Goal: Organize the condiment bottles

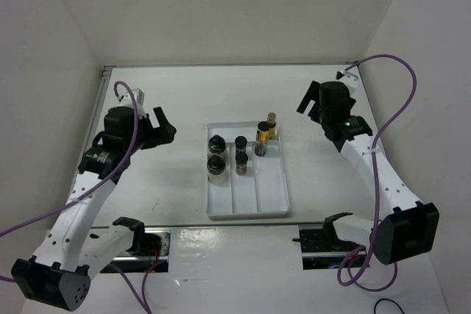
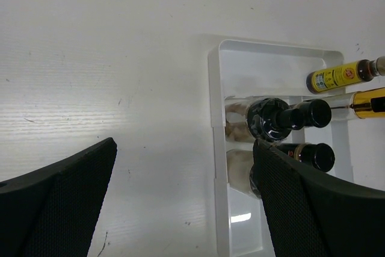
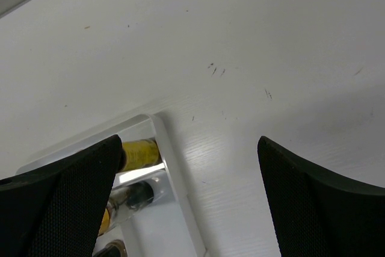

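Note:
Six bottles stand at the far end of the white tray. Two squat jars fill the left compartment, two small dark brown bottles the middle one, one yellow-amber bottle the right one, and another the back one. My left gripper is open and empty, left of the tray. My right gripper is open and empty, to the tray's far right. The left wrist view shows my open left gripper, a squat jar, a brown bottle and a yellow bottle. The right wrist view shows my open right gripper and a yellow bottle.
White walls close in the table on the left, back and right. The near half of the tray's compartments holds nothing. The arm bases and purple cables sit along the near edge. The tray's rim shows in the left wrist view and right wrist view.

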